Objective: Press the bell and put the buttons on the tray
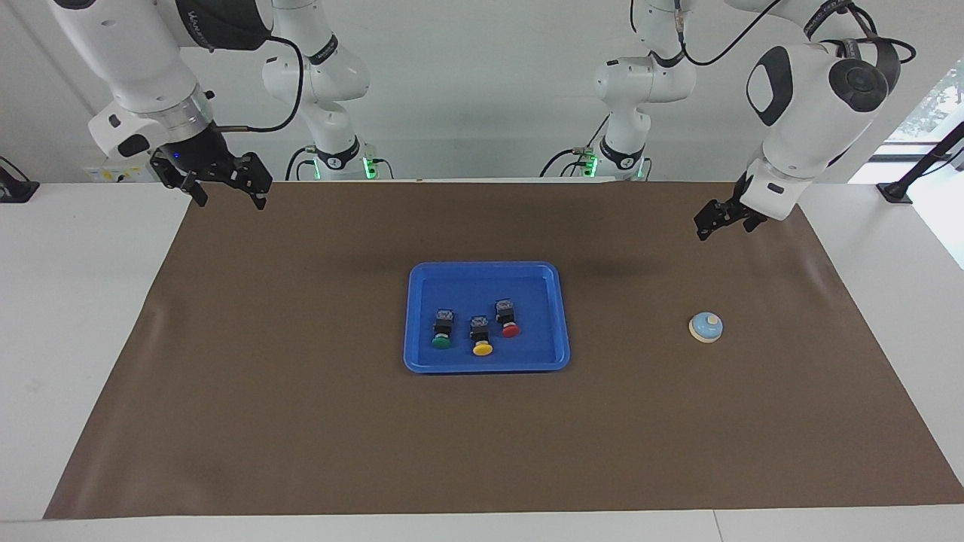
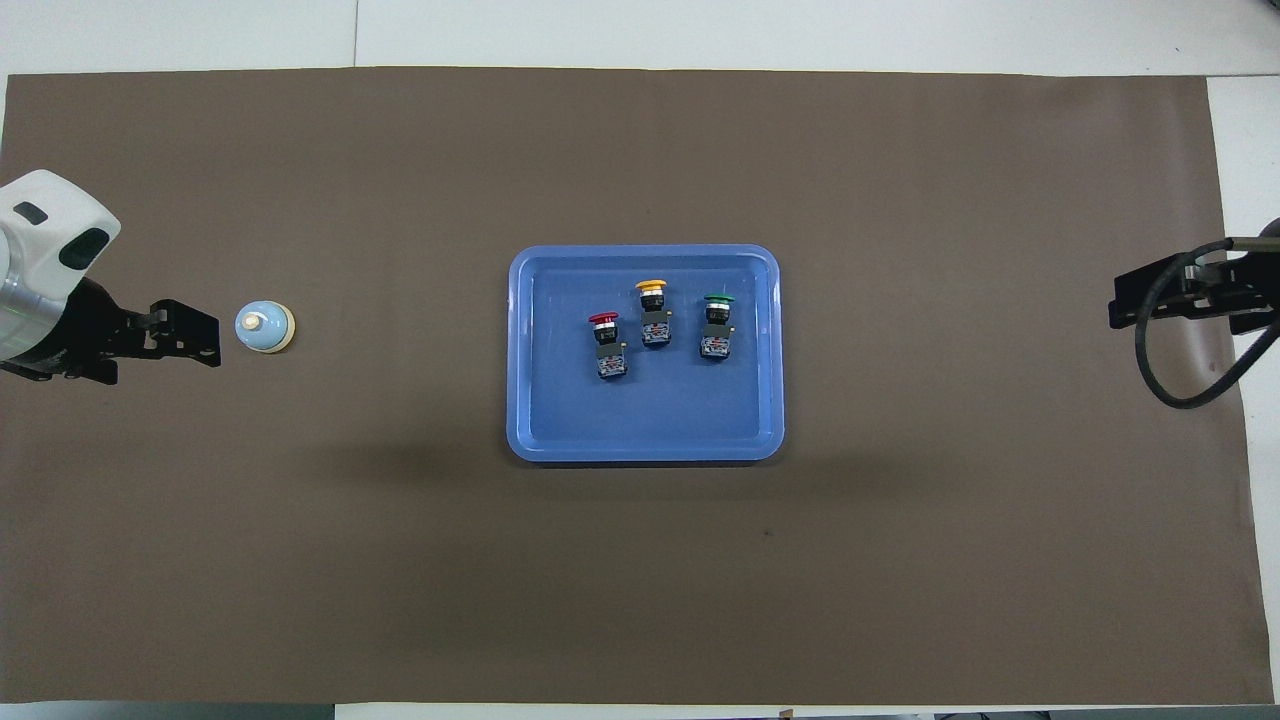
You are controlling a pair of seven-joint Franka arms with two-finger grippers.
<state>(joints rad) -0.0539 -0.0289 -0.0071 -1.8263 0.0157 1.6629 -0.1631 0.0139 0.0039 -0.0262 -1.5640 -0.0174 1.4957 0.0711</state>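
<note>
The light-blue bell [image 1: 706, 327] [image 2: 265, 326] sits alone on the brown mat toward the left arm's end of the table. My left gripper [image 1: 717, 224] [image 2: 210, 338] hangs open over bare mat, raised well clear of the bell and holding nothing. The blue tray [image 1: 486, 266] [image 2: 645, 251] lies mid-table. On it lie the green button [image 1: 442, 340] [image 2: 717, 300], the yellow button [image 1: 482, 348] [image 2: 651, 288] and the red button [image 1: 510, 330] [image 2: 603, 320]. My right gripper [image 1: 232, 200] [image 2: 1122, 304] waits open and empty above the mat's edge at the right arm's end.
A brown mat [image 1: 301, 421] [image 2: 900, 560] covers most of the white table. A black cable [image 2: 1165, 385] loops below the right gripper in the overhead view.
</note>
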